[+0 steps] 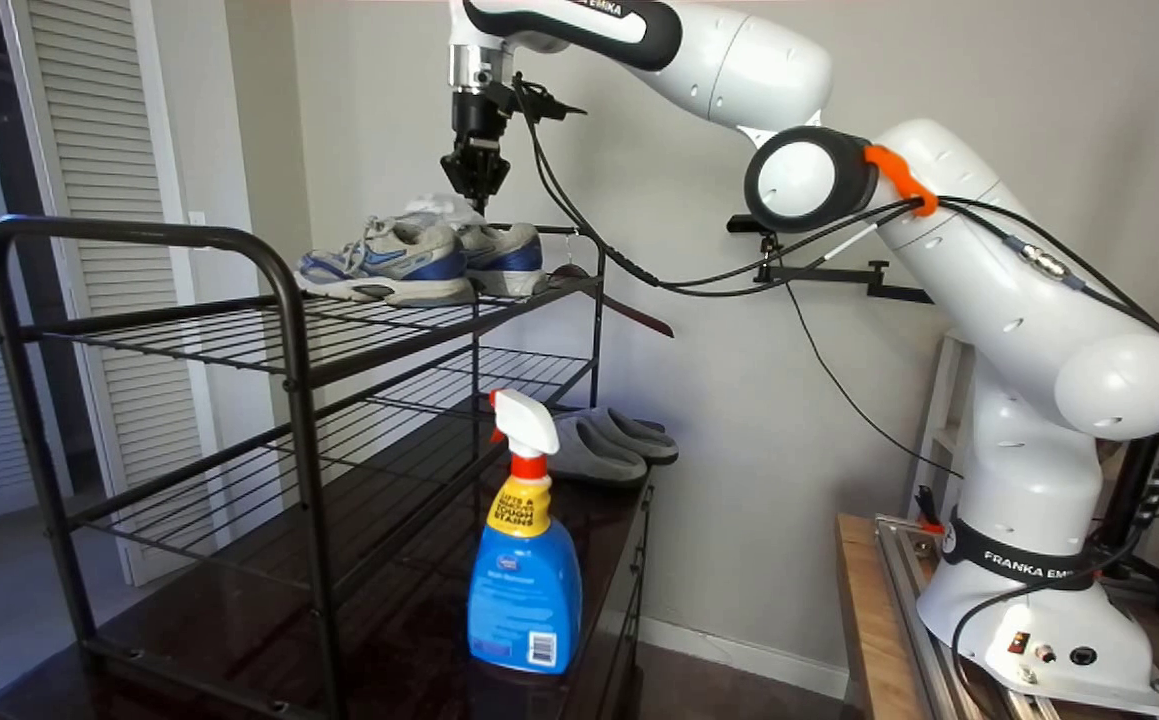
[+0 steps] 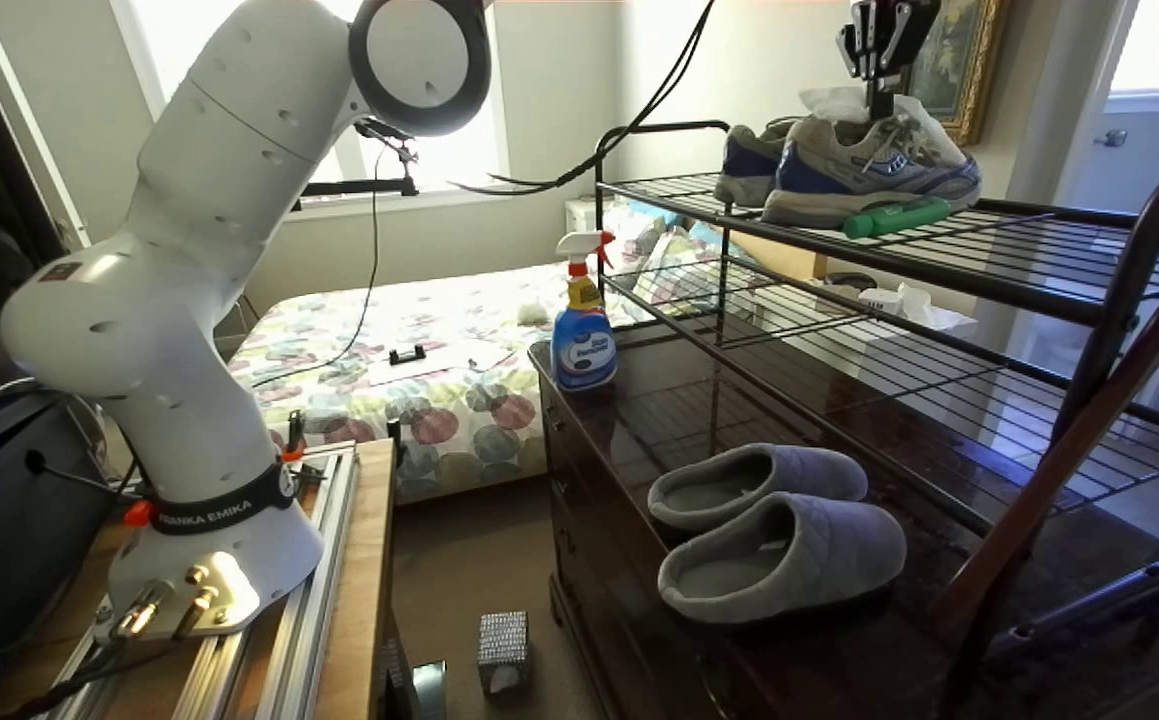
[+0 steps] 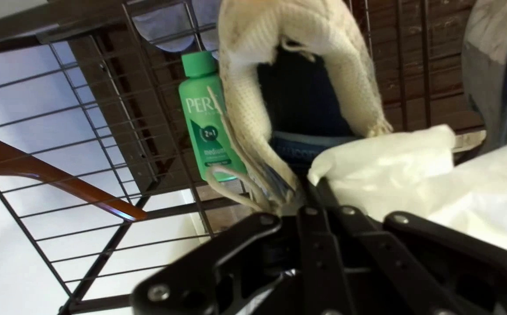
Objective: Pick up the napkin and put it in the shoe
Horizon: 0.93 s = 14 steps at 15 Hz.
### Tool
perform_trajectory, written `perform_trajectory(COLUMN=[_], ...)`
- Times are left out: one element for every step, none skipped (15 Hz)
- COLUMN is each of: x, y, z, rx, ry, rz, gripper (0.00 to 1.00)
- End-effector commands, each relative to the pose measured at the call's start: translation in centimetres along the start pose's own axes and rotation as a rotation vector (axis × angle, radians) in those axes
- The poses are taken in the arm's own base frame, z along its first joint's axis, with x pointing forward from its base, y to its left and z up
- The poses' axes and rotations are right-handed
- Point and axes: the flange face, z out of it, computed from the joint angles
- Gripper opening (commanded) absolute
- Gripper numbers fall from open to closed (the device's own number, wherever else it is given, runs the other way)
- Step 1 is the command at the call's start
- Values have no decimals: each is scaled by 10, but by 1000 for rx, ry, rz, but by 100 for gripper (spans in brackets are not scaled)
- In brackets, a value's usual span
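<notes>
A pair of grey-white and blue sneakers stands on the rack's top shelf. The shoe nearest my gripper [image 2: 839, 165] shows its dark opening in the wrist view, with its worn cream collar [image 3: 249, 100]. The other shoe [image 1: 399, 265] stands beside it. The white crumpled napkin [image 3: 393, 170] spreads to the right of my fingers, over the shoe's front and towards the other shoe. It also shows in both exterior views [image 1: 444, 208] [image 2: 834, 103]. My gripper [image 3: 316, 188] points down at the laces, its fingers together with a napkin fold at the tips [image 2: 879, 105]. The tips are partly hidden.
A green bottle [image 3: 207, 118] lies beside the shoe on the wire shelf [image 1: 389, 335]. A blue spray bottle [image 1: 524, 590] and grey slippers [image 2: 789, 560] stand on the dark dresser below. A brown hanger [image 3: 61, 175] hangs at the rack's end.
</notes>
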Motion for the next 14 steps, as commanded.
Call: perform_trajectory(x=[-3, -3, -3, -2, 0, 3, 6, 10, 14, 18, 22, 24, 25, 24], y=[-1, -2, -3, -6, -10, -13, -16, -18, -21, -23, -26, -28, -32, -37], z=[7, 6, 6, 4, 1, -4, -9, -14, -18, -23, -28, -32, -40, -46], rx=[-117, -132, -132, -137, -133, -121, -98, -75, -53, -29, -11, -1, 10, 17], ry=[-30, -24, -19, -8, 21, 54, 94, 138, 179, 226, 270, 306, 347, 367], rz=[16, 19, 5, -8, -38, -70, -104, -141, -167, -195, -219, -241, -285, -335], gripper=[0, 0, 0, 0, 0, 0, 0, 0, 0, 0, 0, 0, 0, 0])
